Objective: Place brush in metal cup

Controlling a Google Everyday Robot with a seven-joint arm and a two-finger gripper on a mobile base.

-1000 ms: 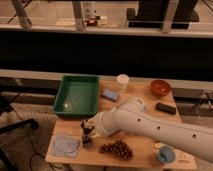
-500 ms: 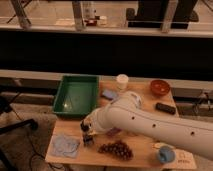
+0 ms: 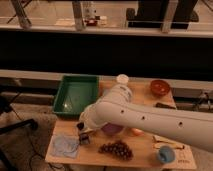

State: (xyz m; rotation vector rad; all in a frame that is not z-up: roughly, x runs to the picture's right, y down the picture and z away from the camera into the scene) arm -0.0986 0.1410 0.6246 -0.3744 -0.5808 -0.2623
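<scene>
My gripper hangs at the end of the big white arm, over the left part of the wooden table. Right below it stands a small greyish cup, the metal cup, next to a blue cloth. A short dark shape sits at the gripper's tip, just above the cup. I cannot tell whether it is the brush; I cannot make out the brush anywhere else.
A green tray lies at the back left. A purple bowl is half hidden under the arm, with dark grapes in front. A white paper cup, an orange bowl, tan pieces and a blue object are on the right.
The arm's elbow has swung a little left and towards the back. The gripper has shifted slightly left and stays over the small cup.
</scene>
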